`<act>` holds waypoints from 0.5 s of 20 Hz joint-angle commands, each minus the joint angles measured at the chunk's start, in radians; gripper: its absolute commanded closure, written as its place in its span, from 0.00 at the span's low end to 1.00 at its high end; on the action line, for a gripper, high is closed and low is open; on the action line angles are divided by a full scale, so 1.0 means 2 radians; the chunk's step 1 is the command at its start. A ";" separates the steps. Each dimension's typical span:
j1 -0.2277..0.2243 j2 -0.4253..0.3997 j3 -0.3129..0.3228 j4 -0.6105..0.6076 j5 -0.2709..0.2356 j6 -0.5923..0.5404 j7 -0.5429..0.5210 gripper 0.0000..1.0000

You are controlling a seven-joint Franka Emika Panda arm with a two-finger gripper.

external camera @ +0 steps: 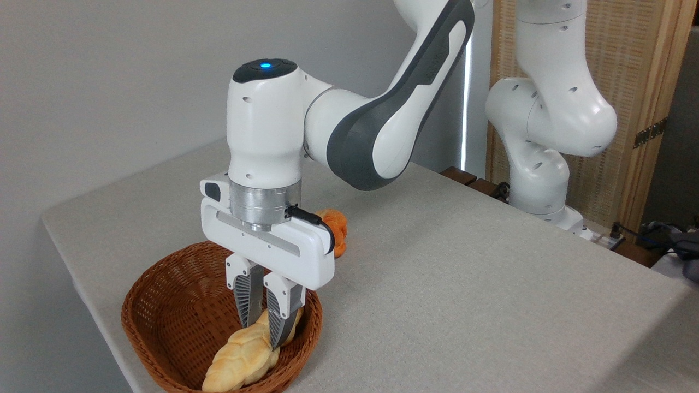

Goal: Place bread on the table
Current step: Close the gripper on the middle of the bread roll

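We're at the grasp step — gripper [263, 326] pinched narrow on the long pale-golden braided bread [246, 357] in the brown wicker basket [164, 305]. Next: lift clear, carry to the light grey desk [464, 284].

No readable text, label, brand, or number is showing anywhere. Faint raised lettering is running along the grey panel of the robot arm [393, 103], above the basket [164, 305], but it is too blurred to make out. The only sign-like mark is a small blue light [265, 65] glowing on the dark cap atop the wrist.
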 commanded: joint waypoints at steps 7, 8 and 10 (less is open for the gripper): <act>-0.001 -0.011 0.000 0.003 -0.001 0.014 -0.002 0.72; -0.001 -0.012 0.000 0.003 -0.001 0.014 -0.003 0.72; -0.001 -0.019 -0.001 0.003 -0.001 0.013 -0.005 0.72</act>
